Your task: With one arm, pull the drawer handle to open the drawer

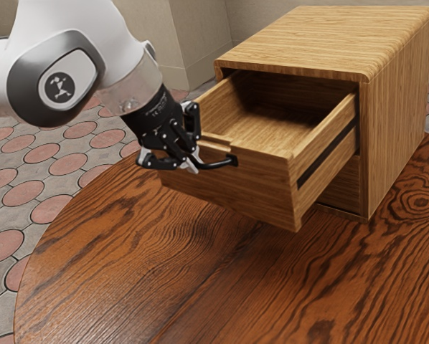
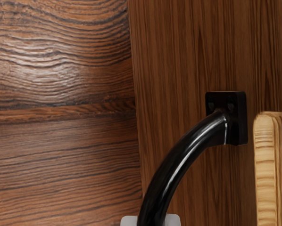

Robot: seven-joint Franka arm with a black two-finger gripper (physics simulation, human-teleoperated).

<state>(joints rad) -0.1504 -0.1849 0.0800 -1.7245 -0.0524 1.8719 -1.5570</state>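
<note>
One arm reaches in from the exterior view's left; its gripper (image 1: pixel 180 152) has the jaws pinching the black drawer handle (image 1: pixel 222 164), the hold a pull needs; the drawer (image 1: pixel 236 190) stands well out of the light wooden cabinet (image 1: pixel 397 107), so the task looks nearly done; underneath lies a dark round wooden table (image 1: pixel 200 272); beyond are terracotta floor tiles (image 1: pixel 28 193) and a beige wall (image 1: pixel 193 36).
</note>
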